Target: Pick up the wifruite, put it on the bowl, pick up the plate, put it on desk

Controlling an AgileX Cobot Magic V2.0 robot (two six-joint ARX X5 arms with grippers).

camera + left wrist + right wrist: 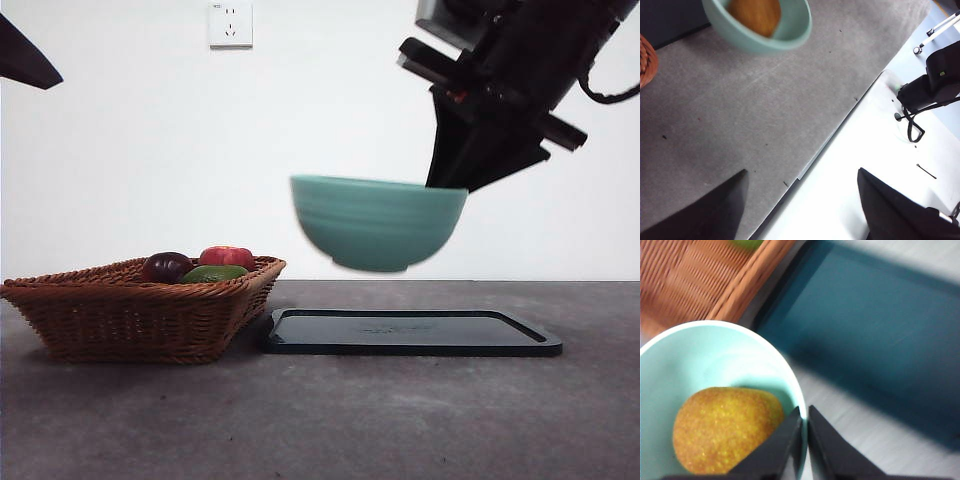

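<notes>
My right gripper [452,180] is shut on the rim of the mint-green bowl [378,222] and holds it in the air, slightly tilted, above the black flat tray [410,332]. In the right wrist view one jaw of the right gripper [804,412] is inside the bowl [715,360] and one outside. The brownish-orange wifruite [725,427] lies in the bowl. The left wrist view also shows the bowl [740,37] with the wifruite [755,15] in it. My left gripper [801,172] is open and empty, over the desk [740,115] near its edge.
A wicker basket [130,305] stands left of the tray and holds a dark purple fruit [166,266], a red fruit [227,256] and a green fruit [213,273]. The waiting arm shows as a black tip [25,58] at the top left.
</notes>
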